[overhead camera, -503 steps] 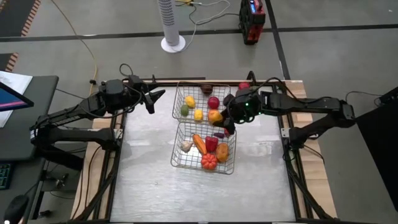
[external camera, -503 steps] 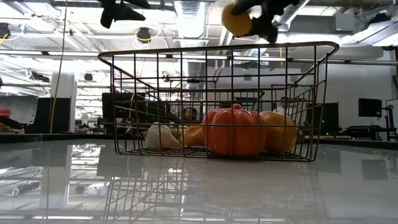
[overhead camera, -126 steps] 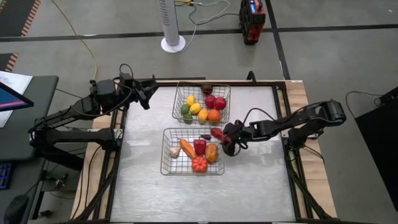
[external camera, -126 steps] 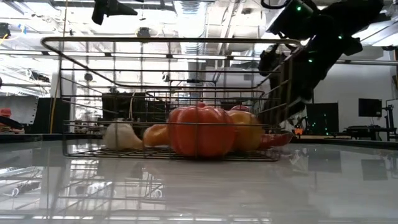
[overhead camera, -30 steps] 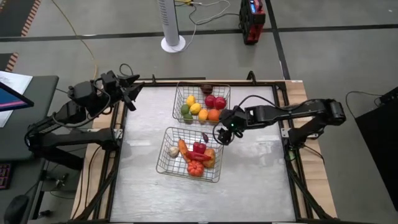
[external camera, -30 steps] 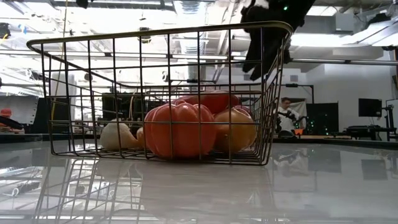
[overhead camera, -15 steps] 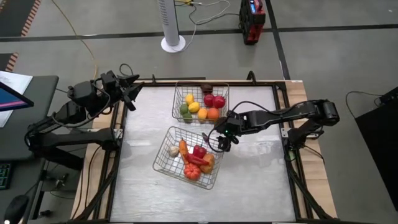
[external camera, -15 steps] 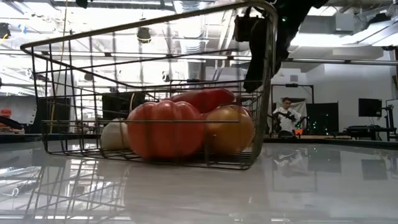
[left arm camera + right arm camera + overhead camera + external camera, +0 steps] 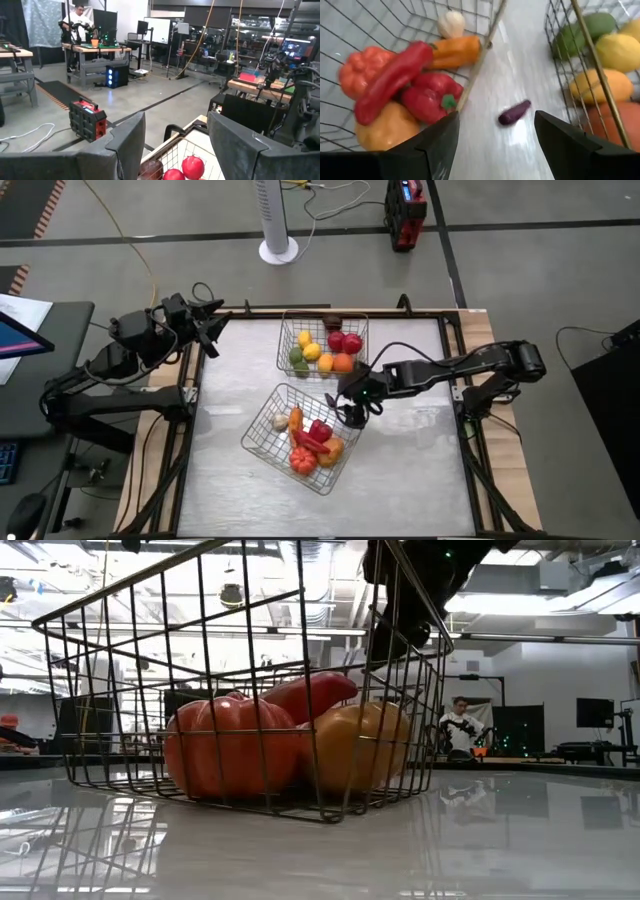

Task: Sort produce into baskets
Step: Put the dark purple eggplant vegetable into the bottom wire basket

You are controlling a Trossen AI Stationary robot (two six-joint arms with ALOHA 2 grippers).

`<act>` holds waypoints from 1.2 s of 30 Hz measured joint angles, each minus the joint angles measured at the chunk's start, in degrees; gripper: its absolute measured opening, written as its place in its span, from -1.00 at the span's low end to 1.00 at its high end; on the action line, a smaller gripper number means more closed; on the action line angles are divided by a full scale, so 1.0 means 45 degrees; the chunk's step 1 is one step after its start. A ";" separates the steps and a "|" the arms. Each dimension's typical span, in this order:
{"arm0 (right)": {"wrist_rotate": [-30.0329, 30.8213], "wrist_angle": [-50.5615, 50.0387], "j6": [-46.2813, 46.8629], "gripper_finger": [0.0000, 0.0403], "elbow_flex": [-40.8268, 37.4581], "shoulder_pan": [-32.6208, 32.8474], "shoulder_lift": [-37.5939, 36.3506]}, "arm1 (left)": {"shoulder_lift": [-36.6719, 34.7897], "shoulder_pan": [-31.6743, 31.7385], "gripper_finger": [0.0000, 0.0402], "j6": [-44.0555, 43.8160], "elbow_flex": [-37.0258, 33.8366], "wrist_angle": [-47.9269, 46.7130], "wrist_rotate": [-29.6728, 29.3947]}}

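The near wire basket sits turned cornerwise on the table. It holds a white garlic, a carrot, red peppers, an orange pumpkin and a yellow-orange pepper. The far basket holds lemons, two green fruits, an orange and red apples. A small purple eggplant lies on the table between the baskets. My right gripper is open at the near basket's right corner. My left gripper is open and empty, raised over the far left corner. My right gripper touches the near basket's top rim wire at its right corner with one open finger. Whether that finger is inside or outside the wall, I cannot tell. The fingers slant down from the table's right. The basket rests on the table.
Bare table lies left of and in front of the baskets. A dark fruit sits at the far basket's far rim. A narrow gap separates the two baskets. A person stands in the room behind.
My right gripper has gone toward the table's left and near edges, staying open. The near basket has moved with it: it has turned about on the table and slid toward the left and near edges, and the produce inside has shifted together.
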 joint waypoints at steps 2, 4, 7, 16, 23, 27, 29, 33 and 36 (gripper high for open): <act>-0.0087 0.0282 -0.0054 0.42 0.0000 -0.0087 0.0000 | 0.0000 0.0001 0.00 -0.0001 0.0000 0.0000 0.0000; -0.0085 0.0260 0.0163 0.42 0.0000 -0.0250 0.0000 | 0.0000 0.0000 0.00 -0.0006 0.0000 0.0003 0.0000; -0.0090 0.0184 0.0468 0.42 0.0000 -0.0527 0.0000 | 0.0000 0.0002 0.00 -0.0010 0.0000 0.0000 0.0003; -0.0364 -0.1591 -0.0370 0.42 0.0000 -0.0149 0.0000 | 0.0000 0.0002 0.00 -0.0015 0.0000 0.0002 0.0005; -0.0367 -0.0771 -0.2140 0.42 -0.0015 -0.0071 0.0009 | 0.0000 0.0000 0.00 -0.0015 0.0000 0.0000 0.0010; -0.0486 -0.0669 -0.2373 0.42 -0.0002 -0.0599 0.0496 | 0.0000 0.0000 0.00 -0.0020 0.0000 0.0000 0.0010; -0.0901 -0.0469 -0.2400 0.42 -0.0015 -0.0885 0.0895 | 0.0000 0.0000 0.00 -0.0020 0.0000 0.0003 0.0024; -0.1617 0.0135 -0.2764 0.42 0.0169 -0.1058 0.1474 | 0.0000 0.0000 0.00 -0.0020 0.0000 0.0000 0.0049; -0.1709 0.0334 -0.3170 0.42 0.0672 -0.1035 0.1833 | -0.0004 0.0002 0.00 -0.0020 0.0000 0.0005 0.0053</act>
